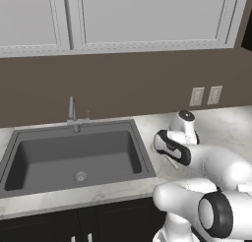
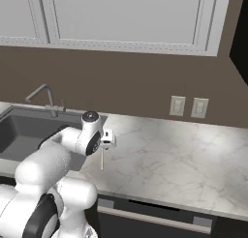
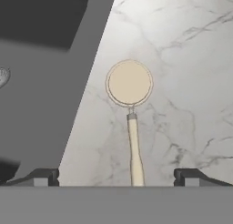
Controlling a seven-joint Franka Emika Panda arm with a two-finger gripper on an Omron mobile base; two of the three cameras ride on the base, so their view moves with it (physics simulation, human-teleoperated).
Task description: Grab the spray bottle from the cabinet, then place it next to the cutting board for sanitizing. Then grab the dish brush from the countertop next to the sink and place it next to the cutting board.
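The claw (image 3: 116,177) hangs open above the brush (image 3: 130,110), which lies flat on the counter (image 3: 182,73) beside the sink (image 3: 41,82); its thin handle could slip or roll if gripped off-centre.

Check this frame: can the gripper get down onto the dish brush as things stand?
Probably yes. The gripper is open, its fingertips either side of the dish brush handle, which lies bare on the countertop beside the sink.

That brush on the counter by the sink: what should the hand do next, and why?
Probably sink straight down. The gripper hangs open above the brush, its fingertips spread either side of the handle, which lies on the counter beside the sink, not yet held.
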